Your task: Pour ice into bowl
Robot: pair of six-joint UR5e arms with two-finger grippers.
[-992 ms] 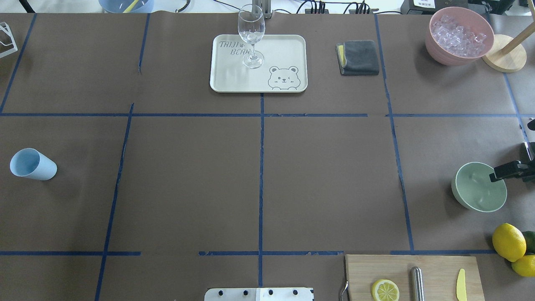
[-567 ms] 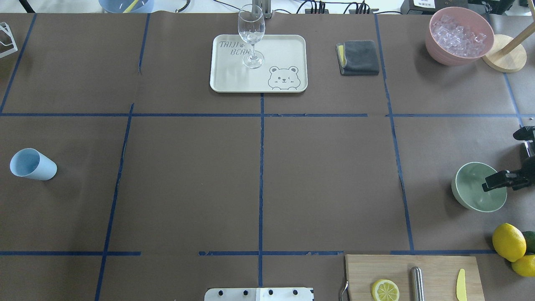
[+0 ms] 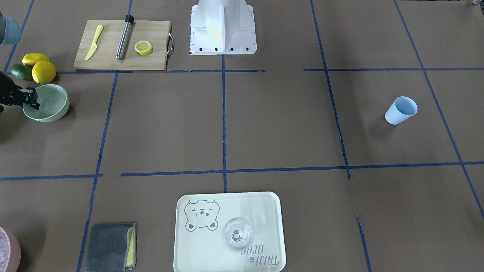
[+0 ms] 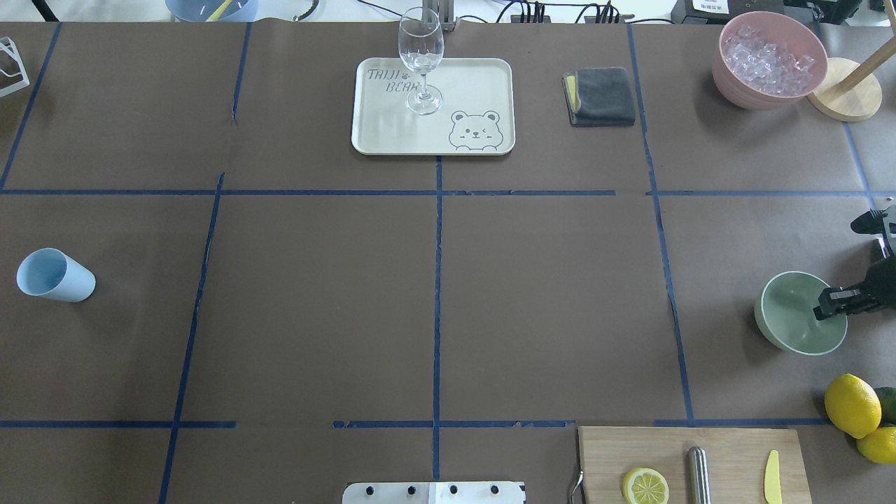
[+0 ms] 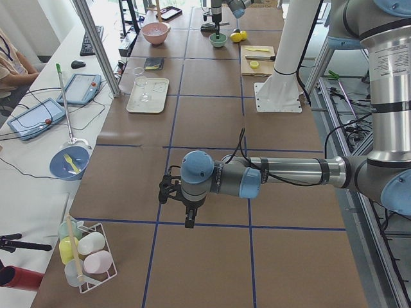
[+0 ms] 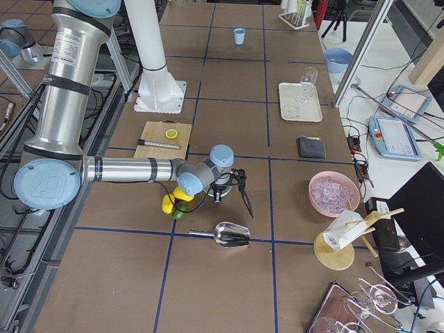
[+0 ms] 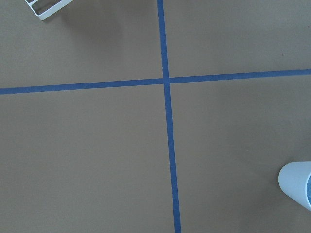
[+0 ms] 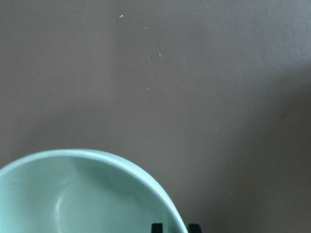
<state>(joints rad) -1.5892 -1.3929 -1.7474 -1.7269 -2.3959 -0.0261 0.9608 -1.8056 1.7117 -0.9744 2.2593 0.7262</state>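
Note:
The pale mint-green bowl [image 4: 791, 315] stands at the table's right edge and also shows in the front view [image 3: 51, 104]. My right gripper [image 4: 824, 306] straddles its right rim, with one black finger inside and the other outside. In the right wrist view the rim [image 8: 146, 189] runs between two close-set fingertips [image 8: 156, 227], and the gripper is still closing on the bowl. I can make out no clear ice cubes in the bowl. My left gripper [image 5: 186, 215] hangs over bare table near the light blue cup [image 4: 56, 275]. It is open.
A pink container [image 4: 770, 59] of whitish ice sits far right by a wooden stand [image 4: 843, 91]. Lemons [image 4: 852, 404] and a cutting board [image 4: 693, 465] lie near the bowl. A metal scoop [image 6: 232, 234] lies on the table beyond it. A tray [image 4: 483, 84] with a glass [image 4: 421, 52] and a grey cloth [image 4: 602, 96] are at the back.
My right gripper's finger dipped across the bowl's right side and settled lower at the rim. The bowl shifted only slightly. The cup and the rest stayed put.

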